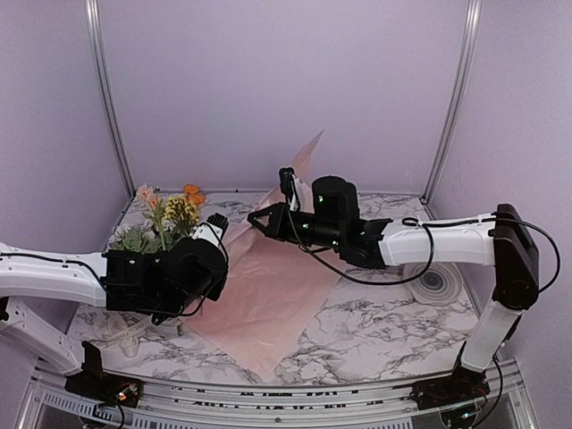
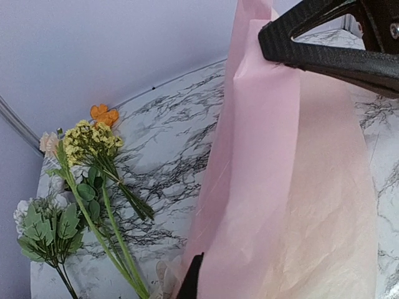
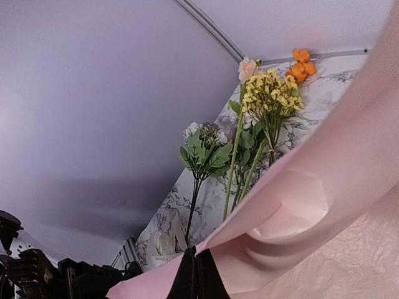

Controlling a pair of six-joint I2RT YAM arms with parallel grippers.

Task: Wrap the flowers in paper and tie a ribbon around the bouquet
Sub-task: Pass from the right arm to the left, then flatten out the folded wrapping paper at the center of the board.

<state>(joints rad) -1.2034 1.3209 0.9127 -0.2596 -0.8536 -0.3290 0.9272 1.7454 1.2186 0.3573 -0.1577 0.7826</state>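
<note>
Two claws pinch the paper, which spreads pink across the middle of the top view. There the right gripper is clamped on its upper edge, holding a corner raised toward the upper centre. The left gripper is closed on the sheet's left edge. Beside the paper, the flowers lie on the marble table at centre left.
</note>
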